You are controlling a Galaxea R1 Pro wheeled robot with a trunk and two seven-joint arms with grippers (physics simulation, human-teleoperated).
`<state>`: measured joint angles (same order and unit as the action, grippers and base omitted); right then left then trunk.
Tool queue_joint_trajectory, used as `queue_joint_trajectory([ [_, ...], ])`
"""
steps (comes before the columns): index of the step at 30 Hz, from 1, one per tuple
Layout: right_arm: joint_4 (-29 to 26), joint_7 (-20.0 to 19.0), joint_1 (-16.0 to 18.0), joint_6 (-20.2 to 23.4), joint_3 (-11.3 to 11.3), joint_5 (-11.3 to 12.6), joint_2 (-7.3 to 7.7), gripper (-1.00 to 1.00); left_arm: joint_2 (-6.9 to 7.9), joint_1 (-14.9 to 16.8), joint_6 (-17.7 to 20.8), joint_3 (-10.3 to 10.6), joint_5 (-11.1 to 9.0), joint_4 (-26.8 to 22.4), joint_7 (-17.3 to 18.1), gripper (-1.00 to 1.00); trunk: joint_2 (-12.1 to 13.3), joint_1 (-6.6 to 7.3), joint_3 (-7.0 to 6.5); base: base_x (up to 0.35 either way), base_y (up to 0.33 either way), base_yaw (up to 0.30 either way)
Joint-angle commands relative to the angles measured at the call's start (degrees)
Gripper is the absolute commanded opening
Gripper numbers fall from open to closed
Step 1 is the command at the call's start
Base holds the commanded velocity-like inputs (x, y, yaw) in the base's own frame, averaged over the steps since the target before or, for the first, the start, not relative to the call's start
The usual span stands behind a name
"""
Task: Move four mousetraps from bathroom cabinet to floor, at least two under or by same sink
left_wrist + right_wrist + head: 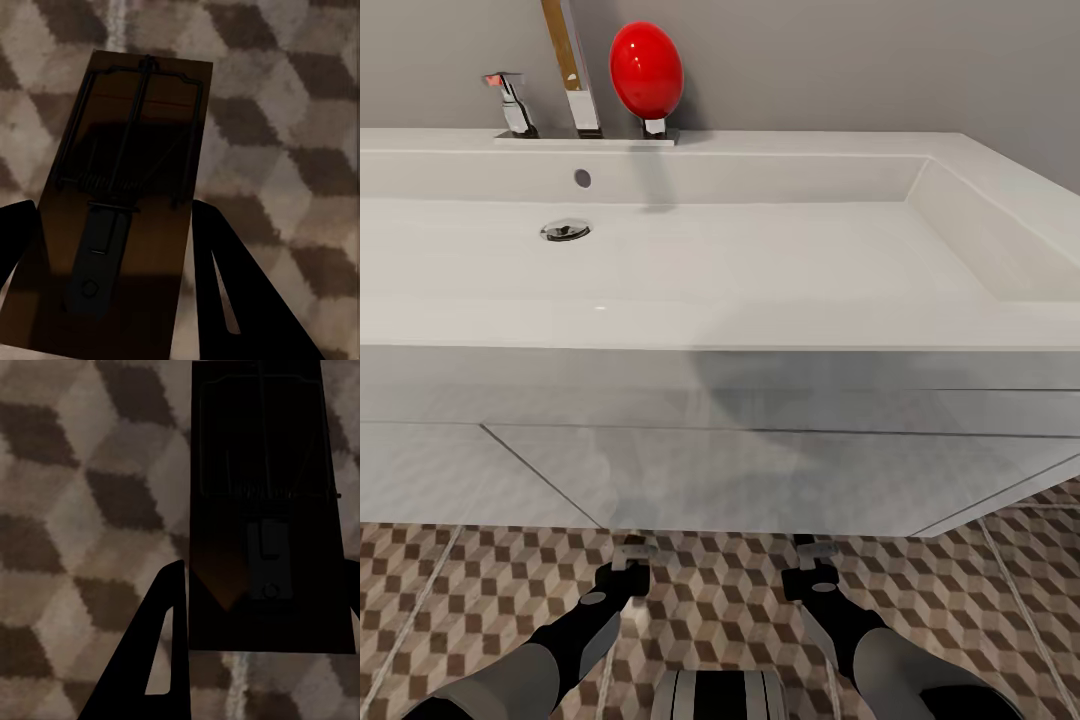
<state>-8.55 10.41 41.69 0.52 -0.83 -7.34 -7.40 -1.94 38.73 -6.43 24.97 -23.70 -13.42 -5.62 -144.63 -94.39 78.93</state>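
The wide white sink (pixel 760 330) spans the head view, with the cube-patterned floor (pixel 730 610) below its front edge. Both arms reach down in front of the sink. My left gripper (pixel 632 556) (pixel 112 206) is shut on a brown wooden mousetrap (pixel 127 150), whose sides sit against the dark fingers (pixel 247 300), just above the tiles (pixel 300 112). My right gripper (pixel 812 553) (pixel 266 566) is likewise shut on a second, shadowed mousetrap (pixel 259 472) over the floor (pixel 82 510). The cabinet is in view below the basin.
A chrome tap (pixel 582 100), a small chrome handle (pixel 512 102) and a red egg-shaped object (pixel 647 68) stand on the sink's back ledge against the grey wall. The round drain (pixel 565 230) lies in the basin. The sink's front overhangs both grippers.
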Motion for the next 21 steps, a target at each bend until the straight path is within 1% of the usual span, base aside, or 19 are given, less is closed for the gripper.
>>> queue_joint_trajectory([
  [1,0.0,0.2,0.0,0.0,0.0,-0.4,-0.02,-1.0,0.01,0.0,-0.2,0.5,-0.2,0.0,-0.5,-1.0,0.0,0.01,0.03,0.0,0.0,0.0],
  [18,0.0,0.2,0.0,0.0,-0.2,-0.5,-0.04,-1.0,0.14,0.0,-0.4,0.5,-0.2,0.2,-0.5,-1.0,0.0,0.01,0.03,0.0,0.0,0.0],
  [21,0.0,0.2,0.0,-0.1,-0.2,-0.5,0.0,-1.0,0.04,0.0,-0.5,0.5,0.0,0.2,-0.5,-1.0,0.0,0.01,0.03,0.0,0.0,0.0],
])
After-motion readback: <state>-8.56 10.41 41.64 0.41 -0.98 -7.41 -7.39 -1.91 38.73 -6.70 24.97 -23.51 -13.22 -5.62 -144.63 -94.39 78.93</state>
